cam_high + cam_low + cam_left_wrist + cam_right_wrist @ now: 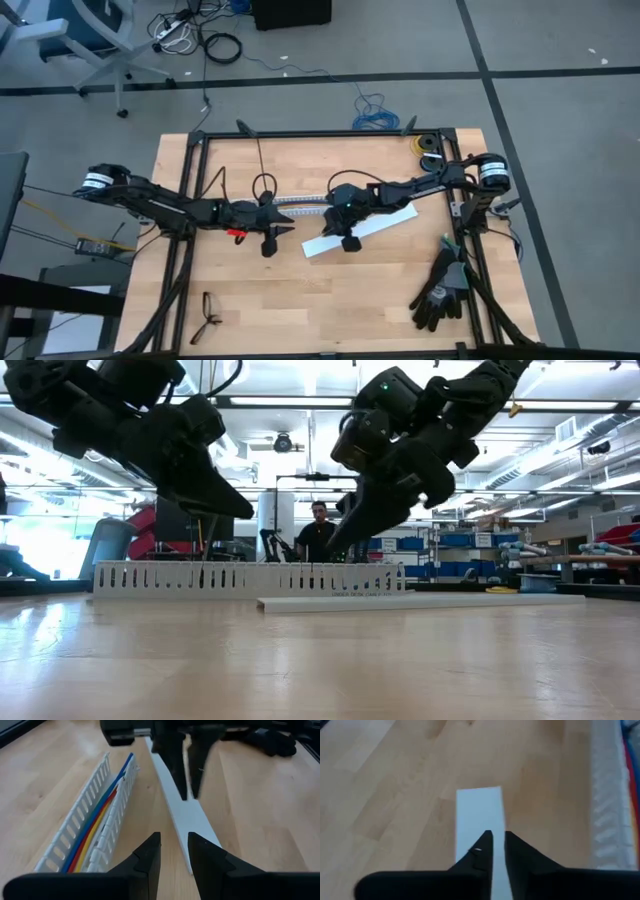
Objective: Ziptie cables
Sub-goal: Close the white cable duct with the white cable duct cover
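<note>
High view — both hands, strip end

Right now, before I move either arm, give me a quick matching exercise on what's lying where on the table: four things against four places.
Things:
1. slotted duct
2. flat white cover strip
3. black gloves
4. eyeglasses

Places:
A. by the table's right edge
B. near the table's left edge, clear of both arms
C. holding the coloured wires
D. under the right gripper

Pairs: 1-C, 2-D, 3-A, 4-B
</note>
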Controlling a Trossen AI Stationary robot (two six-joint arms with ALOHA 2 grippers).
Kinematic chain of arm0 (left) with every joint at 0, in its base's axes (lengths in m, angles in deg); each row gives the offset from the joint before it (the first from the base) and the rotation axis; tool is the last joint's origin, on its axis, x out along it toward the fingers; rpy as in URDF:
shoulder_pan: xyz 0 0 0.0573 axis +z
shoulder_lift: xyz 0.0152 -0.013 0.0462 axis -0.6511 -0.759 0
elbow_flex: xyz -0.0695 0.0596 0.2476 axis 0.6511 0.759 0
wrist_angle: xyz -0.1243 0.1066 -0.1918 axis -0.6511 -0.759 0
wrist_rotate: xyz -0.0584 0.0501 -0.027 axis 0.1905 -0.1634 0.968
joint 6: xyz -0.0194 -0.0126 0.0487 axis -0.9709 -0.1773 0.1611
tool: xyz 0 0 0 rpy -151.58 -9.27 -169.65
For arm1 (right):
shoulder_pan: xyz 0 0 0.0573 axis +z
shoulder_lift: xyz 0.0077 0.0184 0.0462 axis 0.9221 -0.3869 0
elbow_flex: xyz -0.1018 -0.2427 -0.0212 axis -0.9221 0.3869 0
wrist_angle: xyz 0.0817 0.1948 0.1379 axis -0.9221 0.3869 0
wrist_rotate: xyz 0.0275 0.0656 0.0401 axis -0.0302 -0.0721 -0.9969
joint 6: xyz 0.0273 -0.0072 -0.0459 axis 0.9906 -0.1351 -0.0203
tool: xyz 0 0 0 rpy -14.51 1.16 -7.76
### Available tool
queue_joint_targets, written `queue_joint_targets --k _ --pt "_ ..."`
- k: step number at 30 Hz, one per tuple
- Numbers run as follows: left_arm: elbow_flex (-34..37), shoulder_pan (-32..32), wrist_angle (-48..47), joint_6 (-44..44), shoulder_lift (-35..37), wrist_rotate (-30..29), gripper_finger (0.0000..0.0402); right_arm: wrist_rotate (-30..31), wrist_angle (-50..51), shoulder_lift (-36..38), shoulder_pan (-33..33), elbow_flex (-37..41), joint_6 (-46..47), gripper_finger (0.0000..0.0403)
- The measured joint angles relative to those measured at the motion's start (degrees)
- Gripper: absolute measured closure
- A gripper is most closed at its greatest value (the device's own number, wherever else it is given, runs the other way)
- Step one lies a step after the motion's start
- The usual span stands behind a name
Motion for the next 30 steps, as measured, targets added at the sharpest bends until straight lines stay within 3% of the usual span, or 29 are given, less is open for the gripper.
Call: queue_joint_targets --k 9,19,23,30 --pt "-0.04 0.00 1.18 0.37 -0.02 -0.04 0.0294 -0.18 -16.75 -6.89 1.95 -0.04 3.66 0.0234" --pt "-0.04 -0.01 1.72 -0.23 -0.07 -0.10 0.0294 0.94 -19.73 -10.49 4.61 -0.01 0.34 0.0107" --pt "-0.04 -0.02 2.70 -2.37 -0.07 -0.51 0.0294 3.17 -19.10 -10.82 4.81 -0.04 -2.84 0.0085" --pt "-0.04 -0.11 2.59 -7.39 -0.08 -0.53 0.0294 3.40 -13.28 -10.94 4.16 0.00 -3.08 0.0090"
